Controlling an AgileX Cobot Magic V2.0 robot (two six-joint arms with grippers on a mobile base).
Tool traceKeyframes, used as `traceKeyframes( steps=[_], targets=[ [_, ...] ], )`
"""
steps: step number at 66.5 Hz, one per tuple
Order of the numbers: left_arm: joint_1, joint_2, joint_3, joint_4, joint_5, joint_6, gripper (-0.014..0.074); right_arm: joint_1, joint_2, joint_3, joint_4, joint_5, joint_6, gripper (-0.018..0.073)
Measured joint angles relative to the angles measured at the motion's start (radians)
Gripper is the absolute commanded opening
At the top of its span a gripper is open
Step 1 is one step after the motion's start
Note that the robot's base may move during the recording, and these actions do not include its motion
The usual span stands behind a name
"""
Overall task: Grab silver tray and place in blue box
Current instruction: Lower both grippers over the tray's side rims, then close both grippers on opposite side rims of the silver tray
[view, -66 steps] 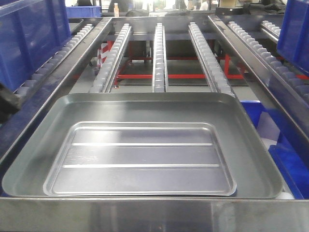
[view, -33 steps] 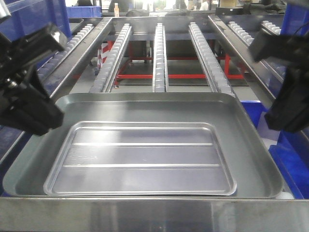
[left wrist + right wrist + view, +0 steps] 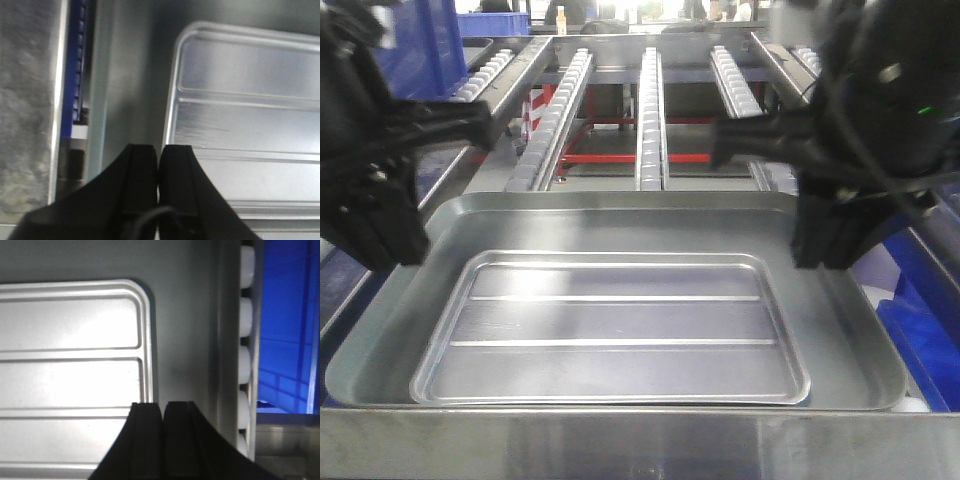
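**Two Shut Pincers Hang by the Tray's Ends**

The left pincer [image 3: 159, 185] has its two fingers pressed together, with nothing between them. It hangs right by the left edge of the silver tray [image 3: 250, 125]. The right pincer [image 3: 162, 435] is pressed together and empty too, by the tray's right edge.

The silver tray lies flat inside the big grey tray [image 3: 620, 222], toward its near side. It looks thin, stiff and light, but shiny and slippery. The best place to hold is probably the rolled rim at each short end. The pincers would need to spread first.

The left arm [image 3: 370, 170] and the right arm [image 3: 860, 150] lean in from the sides and point down. The blue box [image 3: 285, 315] shows past the white rollers [image 3: 246, 320] on the right.
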Motion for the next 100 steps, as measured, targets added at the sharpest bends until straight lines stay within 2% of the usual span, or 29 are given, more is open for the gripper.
traceKeyframes(
  steps=[22,40,62,81,100],
  targets=[
    [0.000,0.067,-0.004,-0.012,-0.014,0.015,-0.0007,0.003,0.101,-0.016,0.011,0.002,-0.008,0.0078],
    [0.000,0.095,-0.004,-0.012,-0.038,0.018,-0.0007,0.010,0.101,-0.016,0.012,-0.024,-0.087,0.0078],
    [0.000,0.095,-0.004,-0.012,-0.043,0.018,-0.0007,0.011,0.110,-0.016,0.023,-0.021,-0.094,0.0078],
    [-0.061,0.095,-0.004,0.023,-0.043,0.018,-0.0007,0.011,0.114,-0.016,0.030,-0.019,-0.097,0.0078],
    [-0.066,0.095,-0.004,0.056,-0.044,0.018,-0.0006,0.011,0.114,-0.016,0.040,-0.018,-0.097,0.0078]
  ],
)
